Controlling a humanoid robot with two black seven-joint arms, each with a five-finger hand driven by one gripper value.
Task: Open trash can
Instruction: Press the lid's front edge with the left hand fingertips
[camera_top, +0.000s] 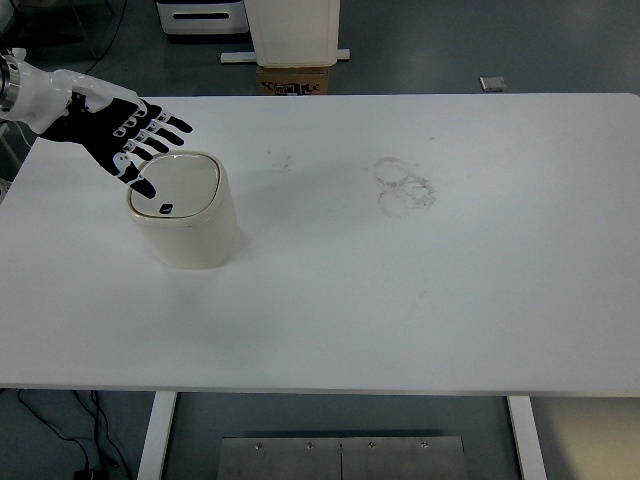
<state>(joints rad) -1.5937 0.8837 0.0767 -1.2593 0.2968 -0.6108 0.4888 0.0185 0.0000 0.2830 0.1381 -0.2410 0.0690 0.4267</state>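
A cream trash can (187, 217) stands upright on the white table (400, 280) at the left. Its flat lid (178, 186) is closed, with a small dark button near the front rim. My left hand (130, 140), black with white joints, comes in from the upper left. Its fingers are spread and hold nothing. It hovers over the can's far left rim, and the thumb tip overlaps the lid's left edge. I cannot tell whether it touches the lid.
Faint ring marks (405, 187) show on the tabletop right of centre. A cardboard box (294, 80) and a white cabinet (293, 30) stand on the floor beyond the far edge. The table's left edge lies close to the can.
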